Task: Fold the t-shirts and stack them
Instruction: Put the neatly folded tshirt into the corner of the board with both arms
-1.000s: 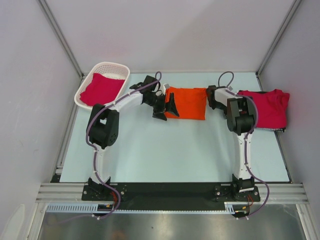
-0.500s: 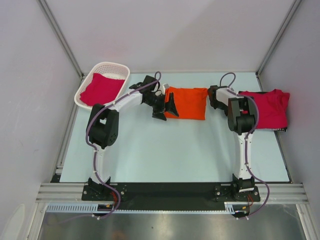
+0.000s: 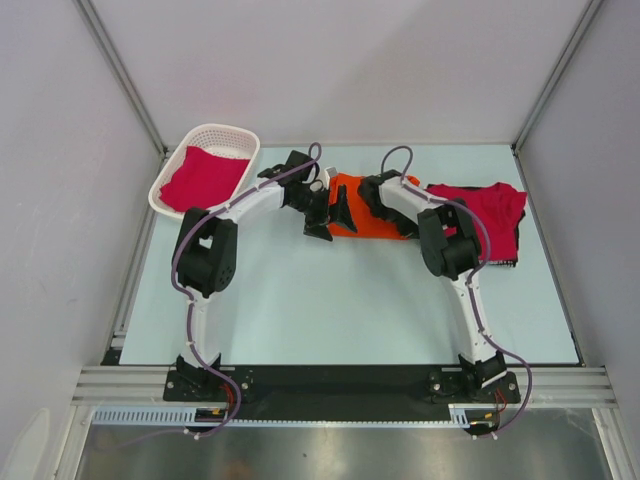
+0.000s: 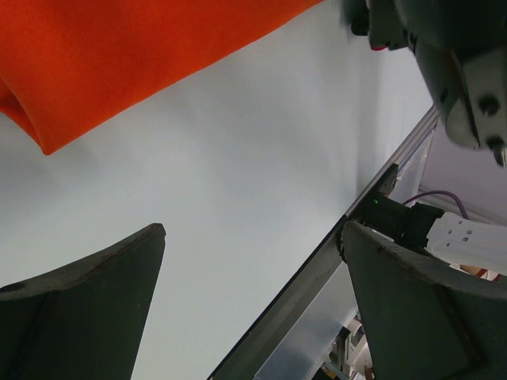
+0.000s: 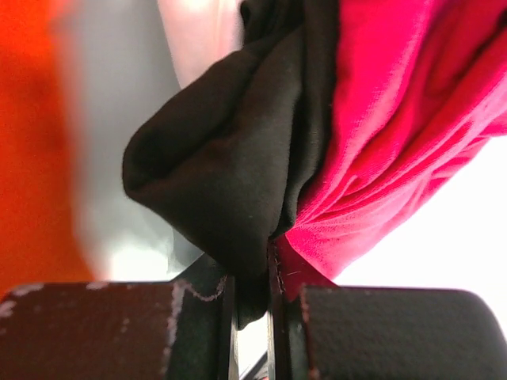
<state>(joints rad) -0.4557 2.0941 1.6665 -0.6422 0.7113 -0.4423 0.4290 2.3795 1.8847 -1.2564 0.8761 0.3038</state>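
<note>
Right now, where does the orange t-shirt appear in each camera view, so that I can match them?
Top external: the orange t-shirt lies at the rear middle of the table, partly hidden by the right arm.
Left wrist: upper left corner.
Right wrist: a blurred strip along the left edge, beside the red t-shirt held in the fingers.
Shared landmark: the pale table.

The top external camera sits above and behind the arm bases point(image 3: 205, 382), which lie at its lower edge, and looks down over the table point(image 3: 330, 320). The left wrist camera peers between the fingers point(image 4: 87, 293) of the left gripper point(image 4: 253, 229), low and close to the tabletop — the orange t-shirt point(image 4: 119, 55) crosses its upper left. The right wrist camera is even nearer, the right gripper point(image 5: 249, 305) hard against black cloth point(image 5: 230, 182) and a crimson t-shirt point(image 5: 396, 119). All three views share the orange t-shirt, a blur at the right wrist's left edge.
</note>
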